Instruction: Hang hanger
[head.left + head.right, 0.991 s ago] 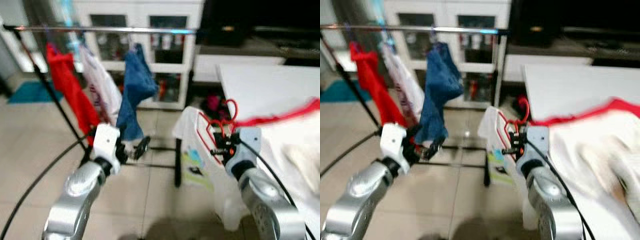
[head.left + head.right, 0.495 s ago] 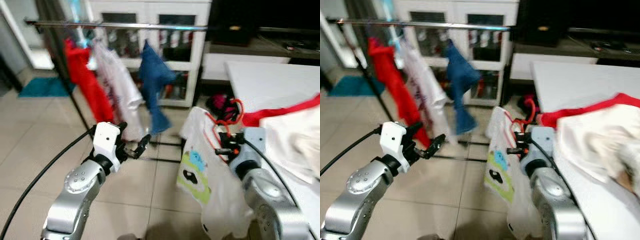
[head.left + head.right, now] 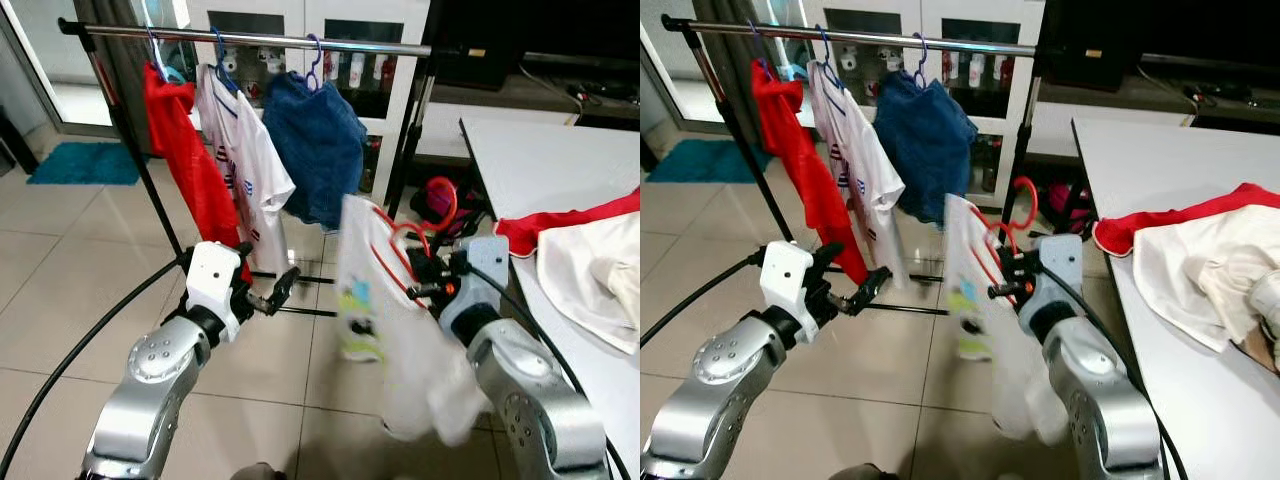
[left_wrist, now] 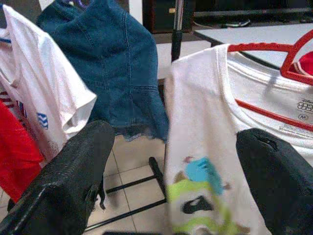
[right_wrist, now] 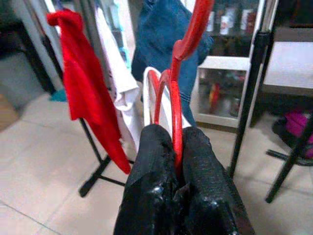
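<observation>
Your red plastic hanger, carrying a white T-shirt with a cartoon print, is pinched tight between the 2 black fingers of the right gripper, held up in front of the robot, below and short of the silver clothes rail. You are in the carry step: the hook is not yet on the rail. The left gripper hovers with its fingers spread wide and empty, just beside the shirt. On the rail already hang a red garment, a white printed shirt and a blue denim piece. Next, judge that you need to raise the hook above the bar, likely in the free stretch beyond the denim, then lower it on. More clothes lie on the white table.
</observation>
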`<state>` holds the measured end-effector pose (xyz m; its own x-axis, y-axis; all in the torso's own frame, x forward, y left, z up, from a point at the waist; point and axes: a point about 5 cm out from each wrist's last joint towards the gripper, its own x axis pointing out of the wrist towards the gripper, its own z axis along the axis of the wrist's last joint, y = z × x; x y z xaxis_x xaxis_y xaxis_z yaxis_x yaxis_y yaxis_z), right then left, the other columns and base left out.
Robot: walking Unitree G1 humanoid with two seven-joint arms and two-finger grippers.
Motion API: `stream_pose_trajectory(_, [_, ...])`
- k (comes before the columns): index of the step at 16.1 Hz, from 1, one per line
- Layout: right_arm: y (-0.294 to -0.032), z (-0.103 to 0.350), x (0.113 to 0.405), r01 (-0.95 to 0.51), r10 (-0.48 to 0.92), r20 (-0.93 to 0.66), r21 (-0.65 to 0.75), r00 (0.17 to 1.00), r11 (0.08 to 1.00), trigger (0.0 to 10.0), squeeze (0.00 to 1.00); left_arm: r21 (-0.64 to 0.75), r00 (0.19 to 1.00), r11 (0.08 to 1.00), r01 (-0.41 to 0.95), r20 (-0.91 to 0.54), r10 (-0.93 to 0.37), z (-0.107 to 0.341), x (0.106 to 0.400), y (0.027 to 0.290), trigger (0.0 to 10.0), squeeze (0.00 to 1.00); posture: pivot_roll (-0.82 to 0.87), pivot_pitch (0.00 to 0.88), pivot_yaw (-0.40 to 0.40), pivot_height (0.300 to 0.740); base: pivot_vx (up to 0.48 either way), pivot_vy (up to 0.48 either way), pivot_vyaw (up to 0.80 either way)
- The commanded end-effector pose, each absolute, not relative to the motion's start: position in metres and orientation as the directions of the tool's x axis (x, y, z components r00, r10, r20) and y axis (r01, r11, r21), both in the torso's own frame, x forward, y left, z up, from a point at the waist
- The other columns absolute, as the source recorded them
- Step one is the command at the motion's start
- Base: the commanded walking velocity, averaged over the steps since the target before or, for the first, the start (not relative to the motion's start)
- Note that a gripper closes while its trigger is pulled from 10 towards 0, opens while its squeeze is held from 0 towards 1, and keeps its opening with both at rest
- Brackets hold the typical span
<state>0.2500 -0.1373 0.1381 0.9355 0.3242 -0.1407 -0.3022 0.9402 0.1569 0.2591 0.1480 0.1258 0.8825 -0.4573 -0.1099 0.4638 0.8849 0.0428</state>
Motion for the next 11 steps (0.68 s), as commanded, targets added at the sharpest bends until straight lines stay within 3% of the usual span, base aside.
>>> stream_pose_trajectory(1, [-0.134,0.152,0.252,-0.354,0.37,-0.065,0.174,0.927,0.919,10.0,0.0,0.07,0.902,0.9,0.43,-0.09,-0.423,0.13,0.267,0.153,10.0,1.0,-0.04,0.023,0.005,0.74,0.0,0.0,0.0])
stream_pose_trajectory(4, [-0.119,0.164,0.248,-0.513,0.522,0.011,0.206,0.853,0.834,10.0,0.0,0.169,0.932,0.916,0.363,-0.054,-0.359,0.139,0.287,0.158,10.0,1.0,-0.05,0.019,0.007,0.74,0.0,0.0,0.0])
stream_pose_trajectory(7, [-0.114,0.168,0.247,-0.56,0.566,0.035,0.213,0.823,0.801,10.0,0.0,0.154,0.926,0.915,0.373,-0.006,-0.377,0.147,0.297,0.151,10.0,1.0,-0.05,0.018,0.005,0.74,0.0,0.0,0.0])
stream_pose_trajectory(8, [-0.111,0.17,0.246,-0.582,0.586,0.052,0.219,0.809,0.783,10.0,0.0,0.127,0.908,0.902,0.412,0.025,-0.418,0.152,0.301,0.142,10.0,0.37,-0.05,0.018,0.005,0.74,0.0,0.0,0.0])
stream_pose_trajectory(9, [-0.11,0.171,0.246,-0.591,0.595,0.058,0.222,0.802,0.775,10.0,0.0,0.118,0.901,0.897,0.425,0.037,-0.432,0.153,0.303,0.139,10.0,0.37,-0.05,0.018,0.005,0.74,0.0,0.0,0.0])
stream_pose_trajectory(10, [-0.108,0.173,0.245,-0.606,0.608,0.068,0.222,0.791,0.764,10.0,0.0,0.1,0.877,0.877,0.47,0.058,-0.477,0.155,0.303,0.13,10.0,0.0,-0.05,0.016,0.008,0.74,0.0,0.0,0.0])
stream_pose_trajectory(11, [-0.108,0.173,0.245,-0.61,0.611,0.071,0.221,0.788,0.761,10.0,0.0,0.091,0.868,0.869,0.486,0.065,-0.492,0.155,0.303,0.127,10.0,0.0,-0.05,0.016,0.008,0.74,0.0,0.0,0.0])
